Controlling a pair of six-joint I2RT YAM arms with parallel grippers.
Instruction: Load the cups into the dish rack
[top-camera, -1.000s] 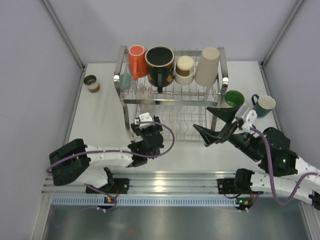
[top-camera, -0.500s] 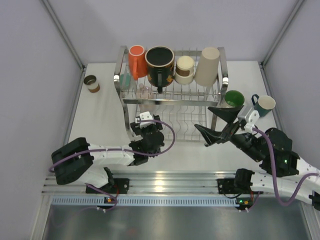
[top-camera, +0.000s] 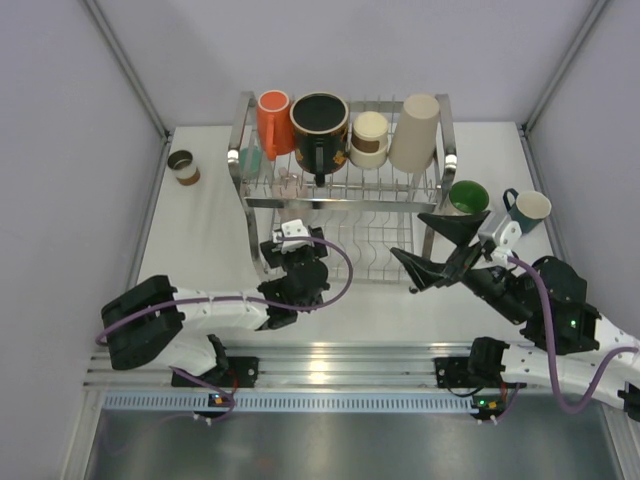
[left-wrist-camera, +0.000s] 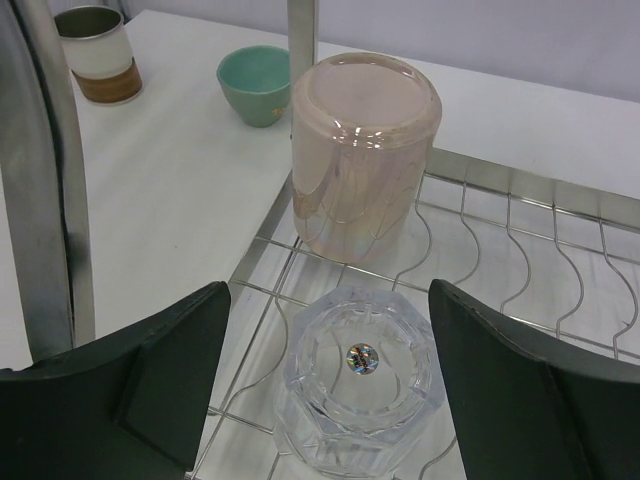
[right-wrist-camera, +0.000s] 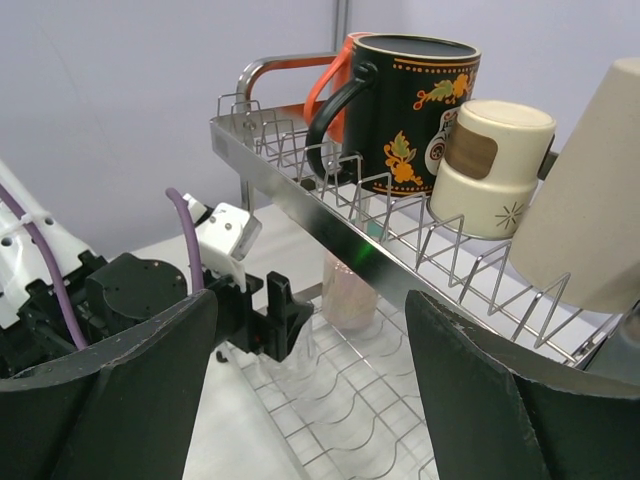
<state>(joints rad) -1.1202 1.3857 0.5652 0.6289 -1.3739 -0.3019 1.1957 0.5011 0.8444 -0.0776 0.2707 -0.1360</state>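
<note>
The dish rack (top-camera: 345, 203) stands mid-table. Its upper tier holds an orange cup (top-camera: 273, 120), a black patterned mug (top-camera: 319, 125), a brown-cream paper cup (top-camera: 368, 138) and a tall beige cup (top-camera: 416, 132). On the lower tier a clear cup (left-wrist-camera: 360, 385) stands upside down in front of an upturned pink cup (left-wrist-camera: 362, 150). My left gripper (left-wrist-camera: 328, 310) is open around the clear cup, with a gap on each side. My right gripper (top-camera: 408, 236) hovers open and empty at the rack's front right.
A green cup (top-camera: 468, 196) and a teal mug (top-camera: 527, 208) stand on the table right of the rack. A small brown-and-white cup (top-camera: 183, 166) sits far left, and a teal cup (left-wrist-camera: 256, 84) by the rack's rear left post. Grey walls enclose the table.
My left gripper's jaws have spread wider around the clear cup, and that arm has edged slightly toward the rack. The right arm has barely moved.
</note>
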